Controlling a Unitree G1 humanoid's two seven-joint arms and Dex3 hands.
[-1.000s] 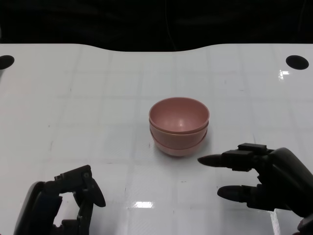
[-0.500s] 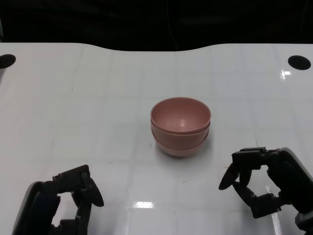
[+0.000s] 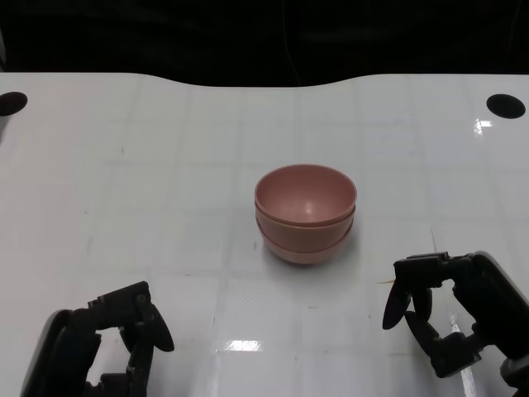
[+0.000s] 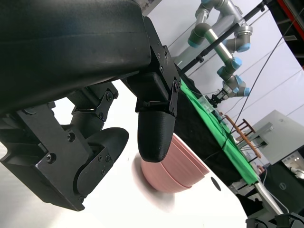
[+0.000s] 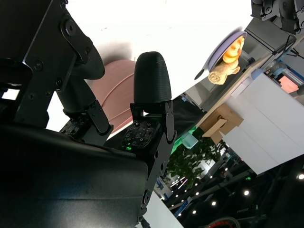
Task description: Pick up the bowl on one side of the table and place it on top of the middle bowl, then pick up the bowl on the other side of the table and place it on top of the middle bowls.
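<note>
Three pink bowls sit nested in one stack at the middle of the white table. My left hand is low at the near left edge, fingers curled in and holding nothing. My right hand is at the near right, a short way in front and to the right of the stack, its fingers also curled in on nothing. Neither hand touches the bowls. The left wrist view shows the stack beyond my curled fingers. In the right wrist view a pink bowl shows partly behind the fingers.
Two round black holes lie in the tabletop at the far left and far right corners. The table's far edge curves inward against a dark background. A grey robot arm and a green surface stand beyond the table in the left wrist view.
My right hand has drawn back from the stack toward the near edge, and its outstretched fingers have curled in. The left hand has hardly moved. The bowls stay put.
</note>
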